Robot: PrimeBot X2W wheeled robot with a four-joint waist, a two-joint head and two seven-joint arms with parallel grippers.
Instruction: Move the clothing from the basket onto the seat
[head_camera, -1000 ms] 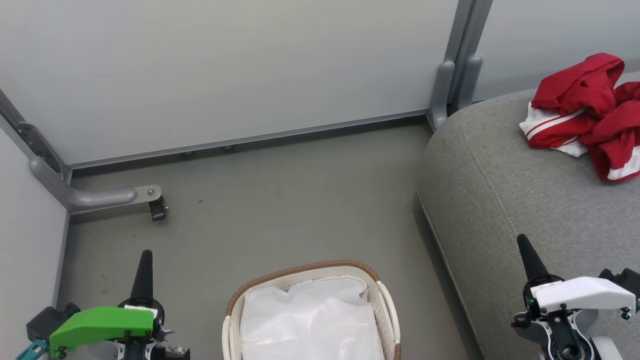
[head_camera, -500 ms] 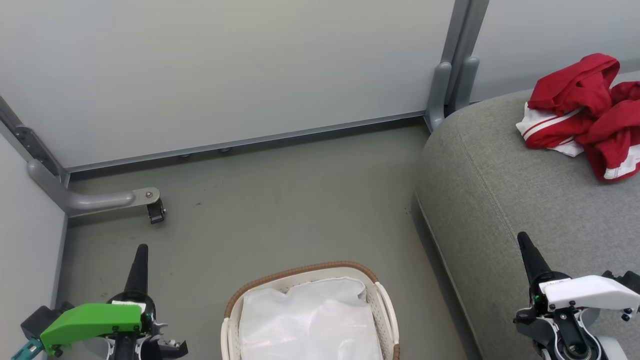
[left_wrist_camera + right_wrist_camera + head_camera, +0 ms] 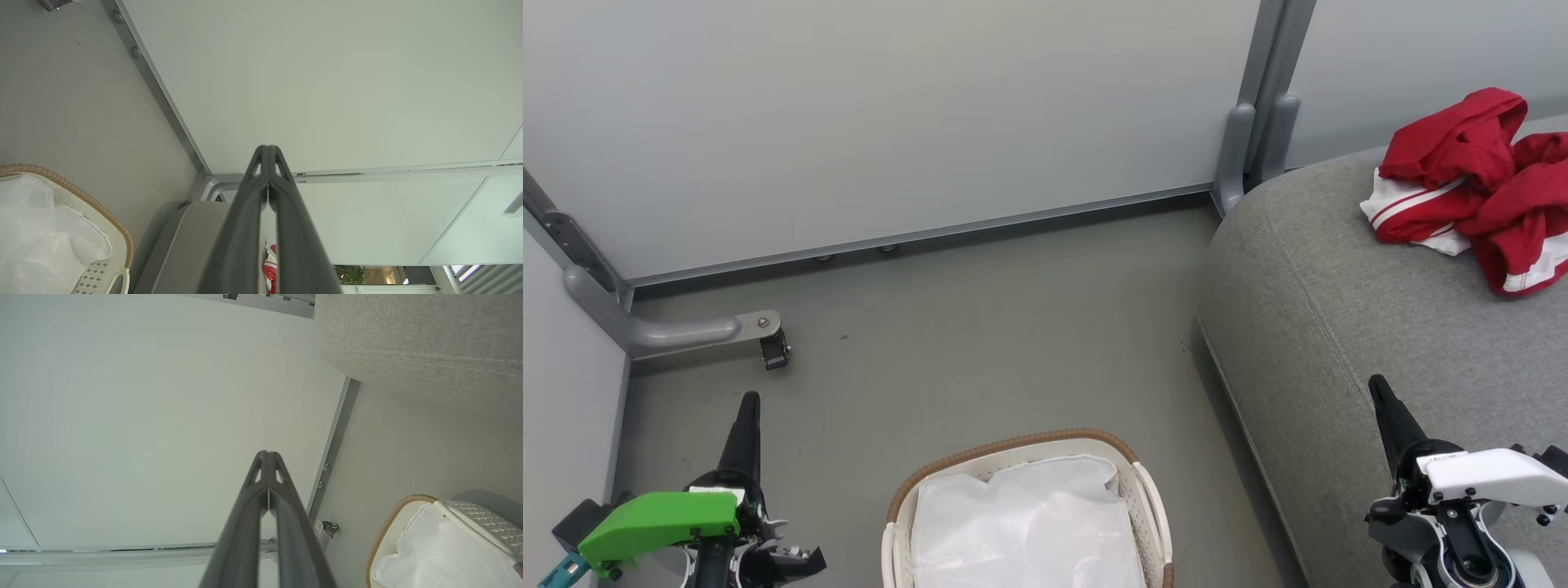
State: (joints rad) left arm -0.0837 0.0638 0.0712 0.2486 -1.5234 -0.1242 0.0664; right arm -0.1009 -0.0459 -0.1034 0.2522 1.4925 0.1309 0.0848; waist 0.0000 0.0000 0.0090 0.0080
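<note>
The left gripper (image 3: 748, 408) has drifted left; it and the right gripper (image 3: 1380, 392) are far apart, each shut, and the red garment (image 3: 1462, 175) lies on the seat (image 3: 1339, 310).

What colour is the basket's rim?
Brown, woven-looking; the basket shows best in the head view.

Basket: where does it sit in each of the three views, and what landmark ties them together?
Head view: basket at the bottom centre, left of the seat.
Left wrist view: basket in the lower left corner.
Right wrist view: basket in the lower right corner.
Shared landmark: the seat's rounded grey edge, in all three views.
</note>
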